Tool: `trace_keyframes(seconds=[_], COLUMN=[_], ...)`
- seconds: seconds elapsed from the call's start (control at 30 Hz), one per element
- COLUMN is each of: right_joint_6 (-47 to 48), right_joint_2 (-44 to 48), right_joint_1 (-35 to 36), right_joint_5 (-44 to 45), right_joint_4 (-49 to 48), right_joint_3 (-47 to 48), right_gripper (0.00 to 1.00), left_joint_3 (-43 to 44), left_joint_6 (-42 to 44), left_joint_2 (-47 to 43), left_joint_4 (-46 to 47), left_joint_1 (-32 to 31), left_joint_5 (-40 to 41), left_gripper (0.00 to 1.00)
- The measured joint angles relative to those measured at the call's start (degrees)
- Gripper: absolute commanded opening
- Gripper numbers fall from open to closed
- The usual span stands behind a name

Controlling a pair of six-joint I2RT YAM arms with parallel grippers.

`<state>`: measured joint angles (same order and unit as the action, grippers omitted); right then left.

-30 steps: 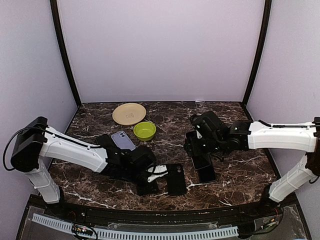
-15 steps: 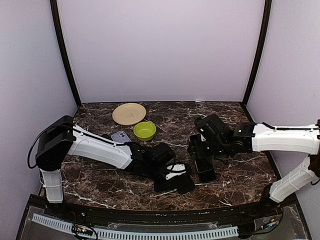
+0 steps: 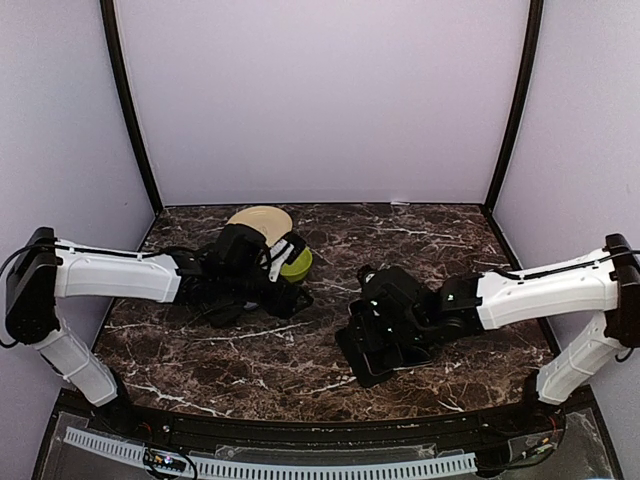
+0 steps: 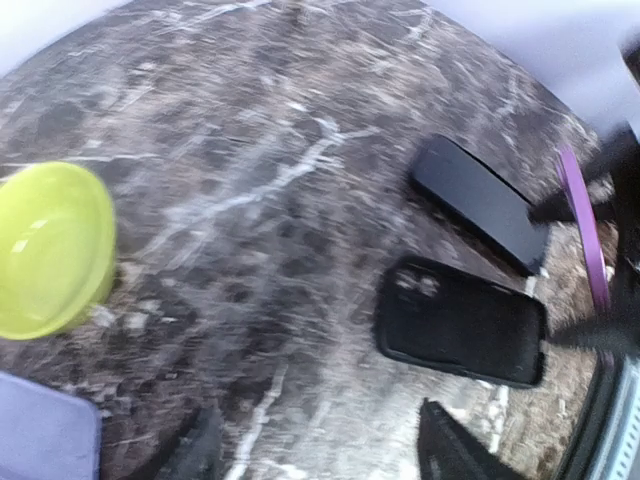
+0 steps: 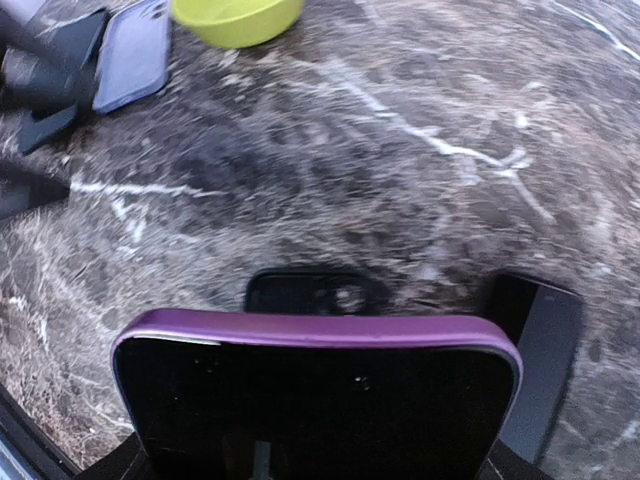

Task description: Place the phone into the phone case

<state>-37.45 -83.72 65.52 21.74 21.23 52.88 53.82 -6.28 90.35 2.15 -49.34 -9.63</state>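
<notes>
My right gripper [image 5: 315, 440] is shut on a phone [image 5: 315, 385] with a black screen and a purple rim, held tilted above the table front of centre. The top view shows this gripper [image 3: 378, 345] over dark slabs. The pale lavender phone lies flat beside the green bowl, and shows again at the bottom left of the left wrist view [image 4: 40, 440]. My left gripper [image 4: 325, 445] is open with only bare marble between its fingers. It hovers close to the lavender phone, near the bowl [image 3: 285, 290]. In the top view my left arm hides the lavender phone.
A green bowl [image 3: 297, 265] and a tan plate [image 3: 262, 217] sit at the back left. A black case with a camera cutout [image 4: 460, 320] and a bare black phone [image 4: 480, 200] lie flat under and beside my right gripper. Purple walls close in the table.
My left gripper has opened and swung back from the front centre to the bowl. My right gripper has carried the phone left and toward the front edge.
</notes>
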Motion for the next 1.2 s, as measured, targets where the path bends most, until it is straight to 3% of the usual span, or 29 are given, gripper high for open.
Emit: trace_keyframes(seconds=[0.17,0.33,1.2], right_joint_6=[0.13,1.33,1.42], right_joint_2=[-5.77,-8.96,-16.02], right_joint_1=[2.62,3.13,2.99], right_joint_5=[0.07,0.39,4.00], right_joint_4=[-3.65,-5.95,-6.91], right_joint_3=[0.00,-0.33,1.42], right_gripper=[0.00,0.00,0.00], left_joint_3=[-1.03,-1.62,-1.57], left_joint_6=[-9.99,-14.40,-15.74], left_joint_2=[-1.01,-0.63,0.94], left_joint_4=[-0.42,-1.05,-2.49], left_joint_1=[0.68,0.70,0.70], left_joint_5=[9.42,13.49,16.09], left_gripper=[0.77,0.78,0.77])
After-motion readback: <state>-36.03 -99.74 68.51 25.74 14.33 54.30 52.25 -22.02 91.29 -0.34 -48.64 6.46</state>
